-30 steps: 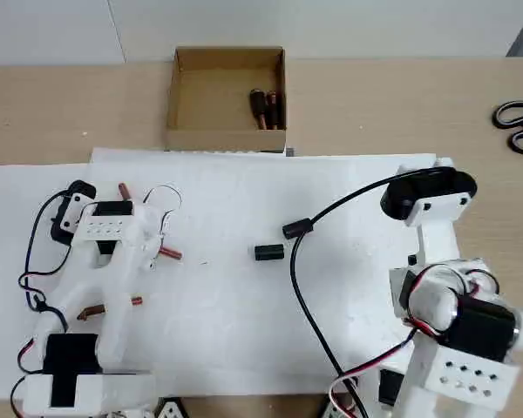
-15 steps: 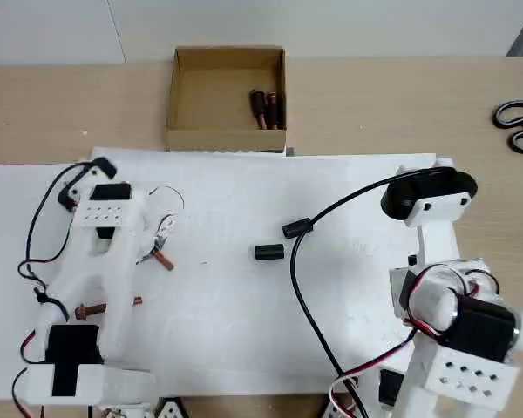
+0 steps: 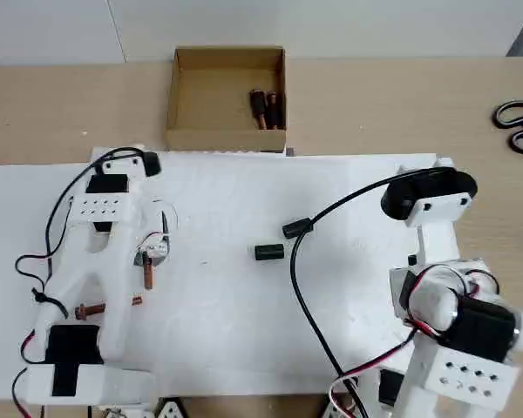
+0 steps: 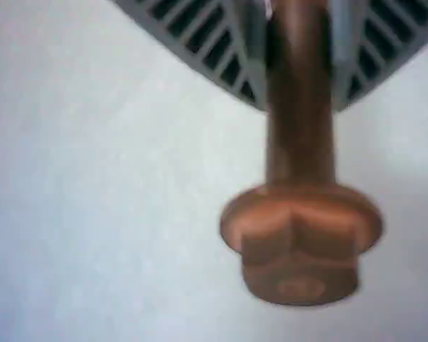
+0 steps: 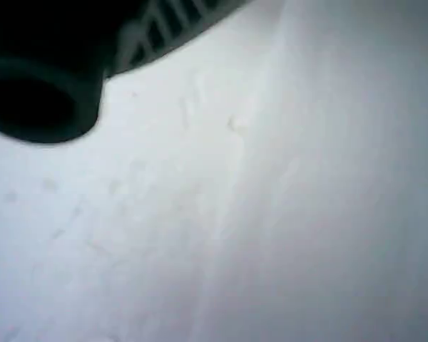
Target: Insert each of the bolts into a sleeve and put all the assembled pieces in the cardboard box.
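Light falls evenly from overhead, bright and diffuse, across the white sheet and the wooden table; nothing on them burns out to glare. My arms throw only faint, soft-edged shadows on the sheet, and the black cable lays a thin pale one beside itself. Inside the cardboard box the walls shade the floor a little. From my left wrist, the bolt clamped in my left gripper carries a dull sheen along its shaft and flange, with a weak shadow on the sheet beside its head. From my right wrist, the sheet grades from bright to dim grey, and a dark round shape reads as plain black, without detail.
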Tool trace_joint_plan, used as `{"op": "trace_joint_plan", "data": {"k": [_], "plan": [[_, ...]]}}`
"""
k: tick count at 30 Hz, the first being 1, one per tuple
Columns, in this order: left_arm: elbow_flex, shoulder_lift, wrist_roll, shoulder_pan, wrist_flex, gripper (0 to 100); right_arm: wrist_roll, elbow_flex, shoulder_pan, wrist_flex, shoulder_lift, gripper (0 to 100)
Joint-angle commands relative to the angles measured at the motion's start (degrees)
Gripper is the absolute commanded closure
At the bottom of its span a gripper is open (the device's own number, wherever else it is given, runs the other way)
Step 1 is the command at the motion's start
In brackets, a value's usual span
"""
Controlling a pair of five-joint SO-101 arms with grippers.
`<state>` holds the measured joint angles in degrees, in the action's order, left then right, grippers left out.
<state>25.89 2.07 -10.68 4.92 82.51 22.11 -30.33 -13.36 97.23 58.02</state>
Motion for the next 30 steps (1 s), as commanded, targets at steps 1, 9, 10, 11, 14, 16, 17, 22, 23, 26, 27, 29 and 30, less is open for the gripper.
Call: {"op": "trace_joint_plan", "data": {"k": [1, 9, 10, 11, 14, 16, 17, 22, 23, 26, 27, 29, 30], "plan": [[-2.7, 0.4, 10.3, 0.1, 1.2, 99, -0.5, 2.7, -0.2, 0.4, 0.5, 99.5], [-2.7, 0.4, 29.5, 2.7, -0.3, 99, -0.6, 2.7, -0.2, 0.4, 0.6, 99.5], [-2.7, 0.4, 30.7, 3.5, -0.4, 99, -0.6, 2.7, -0.2, 0.4, 0.6, 99.5], [-2.7, 0.4, 31.6, 4.0, -0.4, 99, -0.6, 2.7, -0.2, 0.4, 0.6, 99.5], [-3.0, 0.4, 32.4, 4.5, -0.3, 99, -0.7, 2.7, -0.2, 0.4, 0.6, 99.5], [-3.6, 0.4, 32.6, 4.3, -0.1, 99, -0.8, 2.7, -0.2, 0.4, 0.6, 99.5], [-3.7, 0.4, 32.6, 4.2, -0.1, 99, -1.2, 2.7, -0.2, 0.4, 0.6, 99.5], [-4.5, 0.4, 32.6, 4.1, -0.1, 83, -3.4, 2.7, -0.2, 0.4, 0.6, 99.5], [-4.6, 0.4, 32.6, 4.1, -0.1, 82, -3.4, 2.7, -0.2, 0.4, 0.6, 99.5], [-5.4, 0.2, 34.2, 4.1, -0.3, 83, -3.2, 2.7, -0.2, 0.3, 0.6, 99.5], [-5.6, 0.0, 34.3, 4.1, -0.4, 84, -3.2, 2.7, -0.2, 0.2, 0.6, 99.5], [-5.8, -0.2, 34.5, 4.1, -0.4, 85, -3.2, 2.7, -0.2, -0.1, 0.6, 99.5], [-5.8, -0.3, 34.5, 4.1, -0.4, 85, -3.2, 2.7, -0.2, -0.1, 0.6, 99.5]]}}
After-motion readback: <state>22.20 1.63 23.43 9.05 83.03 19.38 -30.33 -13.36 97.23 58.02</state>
